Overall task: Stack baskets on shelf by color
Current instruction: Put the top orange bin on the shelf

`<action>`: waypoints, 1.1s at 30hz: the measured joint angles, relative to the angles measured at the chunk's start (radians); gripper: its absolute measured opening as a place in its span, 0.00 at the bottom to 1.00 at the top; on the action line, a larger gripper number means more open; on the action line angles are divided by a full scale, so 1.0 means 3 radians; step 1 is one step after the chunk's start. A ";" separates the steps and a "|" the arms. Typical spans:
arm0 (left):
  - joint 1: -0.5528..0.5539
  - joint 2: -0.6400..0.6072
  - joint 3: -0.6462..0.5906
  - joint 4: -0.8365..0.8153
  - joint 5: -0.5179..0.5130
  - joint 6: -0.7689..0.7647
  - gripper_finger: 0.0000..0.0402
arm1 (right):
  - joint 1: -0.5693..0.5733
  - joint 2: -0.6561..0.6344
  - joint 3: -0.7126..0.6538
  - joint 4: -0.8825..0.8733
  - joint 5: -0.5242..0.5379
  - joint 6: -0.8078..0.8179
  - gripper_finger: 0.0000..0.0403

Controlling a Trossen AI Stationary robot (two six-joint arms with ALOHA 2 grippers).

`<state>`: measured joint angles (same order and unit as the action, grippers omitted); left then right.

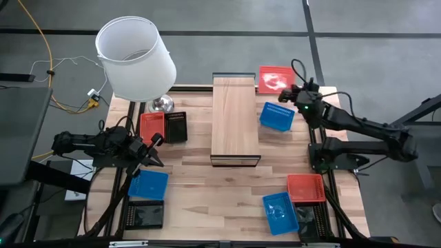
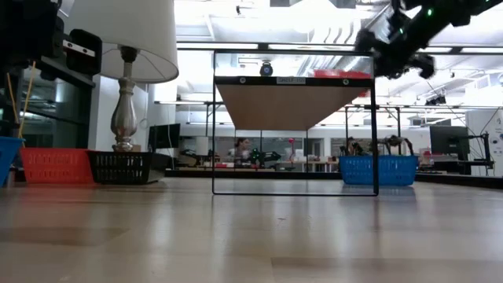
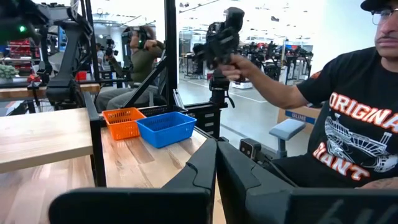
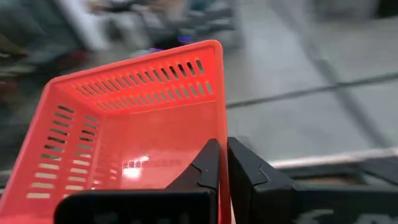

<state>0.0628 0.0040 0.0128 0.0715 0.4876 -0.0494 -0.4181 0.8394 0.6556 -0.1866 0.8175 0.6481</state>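
Observation:
My right gripper (image 1: 289,92) is shut on a red basket (image 1: 275,78), held in the air past the far right corner of the shelf (image 1: 234,120). In the low view the red basket (image 2: 343,74) shows at about the height of the shelf top (image 2: 292,80). A blue basket (image 1: 277,116) rests on its bottom on the table, right of the shelf. My left gripper (image 1: 153,148) is shut and hovers at the left, near a red basket (image 1: 151,125), a black basket (image 1: 176,127) and a blue basket (image 1: 148,184). My right gripper pinches one side wall of the red basket at its rim (image 4: 219,127), with one finger (image 4: 202,165) inside the basket and the other (image 4: 249,168) outside. The basket is lifted clear of the table, its open side up.
A white lamp (image 1: 134,58) stands at the far left corner. Near the right front edge lie a red basket (image 1: 306,187), a blue basket (image 1: 280,212) and a black basket (image 1: 313,220). Another black basket (image 1: 145,215) lies at the left front. A person (image 3: 348,130) sits beyond the table's right side.

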 joint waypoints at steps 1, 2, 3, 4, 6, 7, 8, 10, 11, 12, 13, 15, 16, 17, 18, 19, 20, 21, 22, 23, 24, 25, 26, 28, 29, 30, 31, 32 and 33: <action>0.0000 0.0000 0.0000 0.0001 -0.0001 0.0000 0.00 | 0.0060 0.0013 0.0000 0.0153 -0.0103 -0.0063 0.00; 0.0001 0.0000 -0.0001 0.0001 -0.0001 0.0000 0.00 | 0.0116 0.0047 0.0000 0.0283 -0.0189 -0.0100 0.00; 0.0000 0.0000 0.0000 0.0001 -0.0001 0.0000 0.00 | 0.0175 0.0100 0.0000 0.0398 -0.0250 -0.0136 0.00; 0.0000 -0.0001 0.0000 0.0001 0.0000 0.0000 0.00 | 0.0237 0.0168 0.0000 0.0491 -0.0302 -0.0144 0.00; 0.0000 0.0000 -0.0001 0.0000 0.0000 0.0000 0.00 | 0.0341 0.0326 0.0000 0.0671 -0.0326 -0.0148 0.00; 0.0001 0.0000 0.0000 0.0000 -0.0001 0.0000 0.00 | 0.0380 0.0416 0.0006 0.0756 -0.0346 -0.0151 0.00; 0.0000 0.0000 0.0000 0.0000 -0.0001 0.0000 0.00 | 0.0402 0.0507 0.0042 0.0764 -0.0388 -0.0140 0.00; 0.0000 0.0000 -0.0001 0.0001 0.0000 0.0000 0.00 | 0.0400 0.0704 0.0164 0.0756 -0.0487 -0.0064 0.00; 0.0000 -0.0001 -0.0001 0.0001 0.0000 0.0000 0.00 | 0.0391 0.0806 0.0247 0.0736 -0.0528 -0.0047 0.00; 0.0000 -0.0001 0.0000 0.0000 -0.0001 0.0000 0.00 | 0.0379 0.0907 0.0340 0.0694 -0.0554 -0.0012 0.00; 0.0000 0.0000 0.0000 0.0000 0.0000 0.0000 0.00 | 0.0363 0.1009 0.0441 0.0615 -0.0582 0.0031 0.00; 0.0001 -0.0001 0.0000 0.0001 0.0000 0.0000 0.00 | 0.0323 0.1227 0.0679 0.0415 -0.0653 0.0088 0.00; 0.0000 0.0000 0.0000 0.0001 0.0000 0.0000 0.00 | 0.0299 0.1331 0.0800 0.0306 -0.0693 0.0094 0.00; 0.0000 -0.0001 0.0000 0.0000 -0.0001 0.0000 0.00 | 0.0274 0.1435 0.0923 0.0197 -0.0727 0.0110 0.00; 0.0000 -0.0001 0.0000 0.0000 0.0000 0.0000 0.00 | 0.0252 0.1530 0.1037 0.0087 -0.0760 0.0157 0.00; 0.0000 0.0000 0.0000 0.0000 0.0000 0.0000 0.00 | 0.0233 0.1627 0.1146 -0.0016 -0.0782 0.0199 0.00; 0.0000 0.0000 0.0000 0.0000 0.0000 0.0000 0.00 | 0.0216 0.1718 0.1243 -0.0111 -0.0790 0.0238 0.00; 0.0001 0.0000 0.0000 0.0000 0.0000 0.0000 0.00 | 0.0205 0.1802 0.1330 -0.0198 -0.0794 0.0270 0.00; 0.0001 -0.0001 0.0000 0.0000 0.0000 0.0000 0.00 | 0.0191 0.1879 0.1402 -0.0258 -0.0796 0.0308 0.00; 0.0001 0.0000 0.0000 0.0000 0.0000 0.0000 0.00 | 0.0188 0.1949 0.1466 -0.0303 -0.0797 0.0351 0.00; 0.0000 -0.0001 0.0000 0.0001 -0.0001 0.0000 0.00 | 0.0186 0.2005 0.1510 -0.0334 -0.0797 0.0383 0.00; 0.0000 0.0000 0.0000 0.0000 -0.0001 0.0000 0.00 | 0.0185 0.2056 0.1543 -0.0337 -0.0795 0.0408 0.00; 0.0000 0.0000 -0.0001 0.0000 0.0000 0.0000 0.00 | 0.0186 0.2097 0.1563 -0.0330 -0.0798 0.0458 0.00; 0.0000 -0.0001 -0.0001 0.0000 -0.0001 0.0000 0.00 | 0.0186 0.2162 0.1568 -0.0344 -0.0747 0.0546 0.00; 0.0000 0.0000 -0.0001 0.0000 0.0000 0.0000 0.00 | 0.0186 0.2187 0.1568 -0.0369 -0.0698 0.0601 0.00; 0.0001 0.0000 -0.0001 0.0000 -0.0001 0.0000 0.00 | 0.0186 0.2206 0.1568 -0.0409 -0.0634 0.0677 0.00; 0.0001 -0.0001 0.0000 0.0000 0.0000 0.0000 0.00 | 0.0185 0.2220 0.1568 -0.0447 -0.0572 0.0756 0.00; 0.0000 0.0000 0.0000 0.0000 0.0000 0.0000 0.00 | 0.0178 0.2231 0.1568 -0.0493 -0.0529 0.0828 0.00; 0.0000 0.0000 0.0000 0.0000 0.0000 0.0000 0.00 | 0.0171 0.2241 0.1568 -0.0523 -0.0490 0.0900 0.00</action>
<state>0.0628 0.0040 0.0128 0.0715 0.4875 -0.0494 -0.3668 1.5119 1.1259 -0.3436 0.6706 0.9183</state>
